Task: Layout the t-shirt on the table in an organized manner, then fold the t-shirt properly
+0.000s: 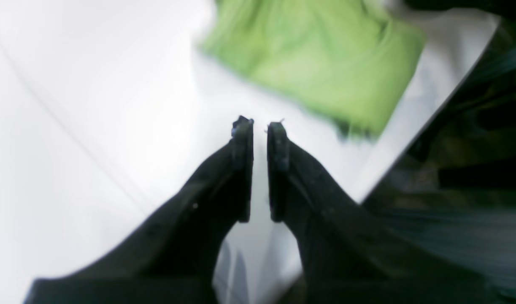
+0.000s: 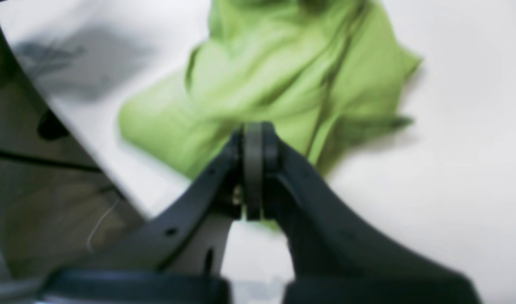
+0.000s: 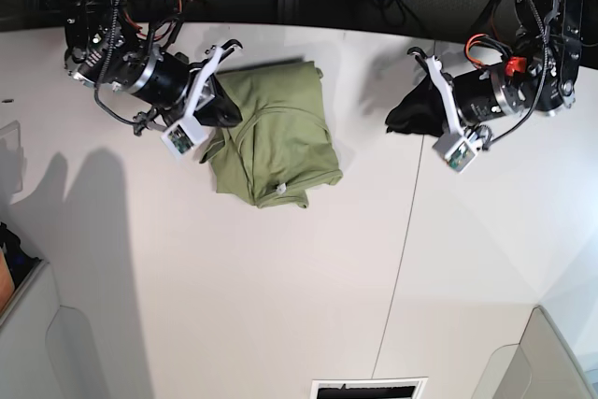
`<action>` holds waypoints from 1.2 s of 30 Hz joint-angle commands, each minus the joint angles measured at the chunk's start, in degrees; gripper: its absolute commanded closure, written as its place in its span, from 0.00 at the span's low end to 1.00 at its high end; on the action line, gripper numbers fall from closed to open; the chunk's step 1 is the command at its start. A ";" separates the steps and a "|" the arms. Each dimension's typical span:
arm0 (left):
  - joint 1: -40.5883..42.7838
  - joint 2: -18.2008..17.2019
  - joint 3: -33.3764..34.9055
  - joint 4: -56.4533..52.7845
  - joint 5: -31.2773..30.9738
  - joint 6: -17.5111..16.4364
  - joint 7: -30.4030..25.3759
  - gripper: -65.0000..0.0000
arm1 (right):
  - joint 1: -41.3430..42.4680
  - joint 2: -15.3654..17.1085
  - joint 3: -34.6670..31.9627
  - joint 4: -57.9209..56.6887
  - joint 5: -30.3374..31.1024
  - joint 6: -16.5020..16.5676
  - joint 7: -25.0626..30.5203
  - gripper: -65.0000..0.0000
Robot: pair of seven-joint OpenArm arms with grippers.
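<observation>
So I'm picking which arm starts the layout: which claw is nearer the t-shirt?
Right. The right claw sits at the t-shirt's edge, jaws shut. The left claw hangs over bare table, well clear of it.

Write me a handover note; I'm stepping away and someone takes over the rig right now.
Left gripper: nearly shut, a thin gap between the jaws, empty, over bare table, apart from the t-shirt.
Right gripper: shut, at the shirt's edge; a grip on cloth can't be confirmed.
T-shirt: bunched and wrinkled near the table's far edge, white tag showing.
Done: nothing visible.
Left: spread it flat, then fold.
</observation>
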 commanded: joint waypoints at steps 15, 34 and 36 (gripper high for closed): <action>28.35 2.62 -5.60 -3.54 14.80 -0.49 -7.52 0.89 | -29.27 7.32 3.02 3.65 -0.68 2.60 1.27 1.00; -2.40 10.86 22.58 -69.40 32.59 1.57 -11.80 0.89 | -2.95 6.01 -11.10 -62.01 -6.47 -2.32 3.80 1.00; -5.29 12.28 23.89 -73.64 32.68 1.55 -12.33 0.89 | -0.90 5.22 -12.68 -63.76 -7.10 -2.29 3.96 1.00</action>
